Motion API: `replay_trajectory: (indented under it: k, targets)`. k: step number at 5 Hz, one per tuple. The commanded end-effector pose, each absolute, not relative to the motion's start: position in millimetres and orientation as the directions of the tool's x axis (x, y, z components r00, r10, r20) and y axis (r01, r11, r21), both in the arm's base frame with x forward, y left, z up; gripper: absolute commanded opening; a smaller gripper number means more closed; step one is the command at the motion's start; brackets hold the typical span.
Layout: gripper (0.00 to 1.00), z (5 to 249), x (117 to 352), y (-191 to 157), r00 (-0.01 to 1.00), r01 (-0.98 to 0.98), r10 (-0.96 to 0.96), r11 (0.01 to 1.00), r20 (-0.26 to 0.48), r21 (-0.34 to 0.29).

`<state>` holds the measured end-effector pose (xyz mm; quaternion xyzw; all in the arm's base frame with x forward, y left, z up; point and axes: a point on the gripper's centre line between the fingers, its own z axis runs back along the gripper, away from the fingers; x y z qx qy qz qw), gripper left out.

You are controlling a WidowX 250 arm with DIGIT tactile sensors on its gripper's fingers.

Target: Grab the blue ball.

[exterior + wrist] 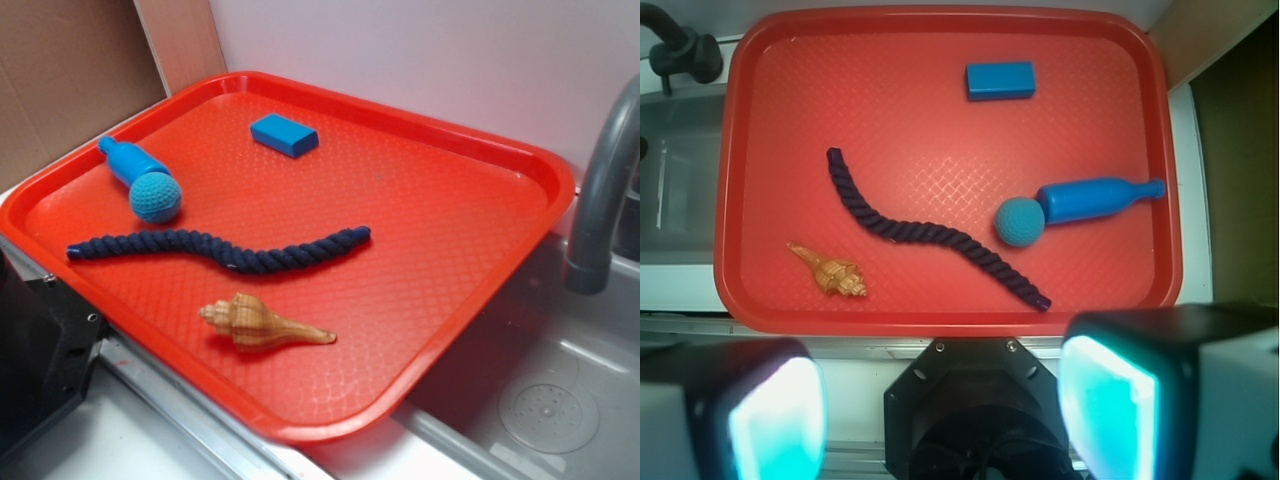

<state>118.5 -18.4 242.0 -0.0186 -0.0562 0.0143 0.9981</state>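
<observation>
Gripper (940, 410) nearest the lens, jaws wide apart, empty. Teal crocheted yarn ball (1020, 221) ahead, slightly right, touching smooth blue bottle-shaped cylinder (1098, 199). Probably light, soft, compressible; pinch across its middle.

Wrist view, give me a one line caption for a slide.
Open gripper hovers above a red tray holding the blue ball, touching a blue bottle, plus rope, shell, block.

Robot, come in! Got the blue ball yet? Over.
Gripper open, empty, high above tray. Blue ball not grabbed, touching blue bottle. Dark rope close beside ball. Over.
</observation>
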Motion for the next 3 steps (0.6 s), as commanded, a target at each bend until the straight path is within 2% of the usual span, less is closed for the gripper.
replay_trajectory:
  k: [1,2,3]
  targets:
    - [1.0,242,119,-18,0.993,-0.026,0.031,0.999,0.112,-0.039]
    - [1.0,236,121,-10,0.962,-0.251,0.255,0.966,0.1,-0.056]
    - [1.0,225,126,5,0.868,-0.483,0.491,0.869,0.07,-0.112]
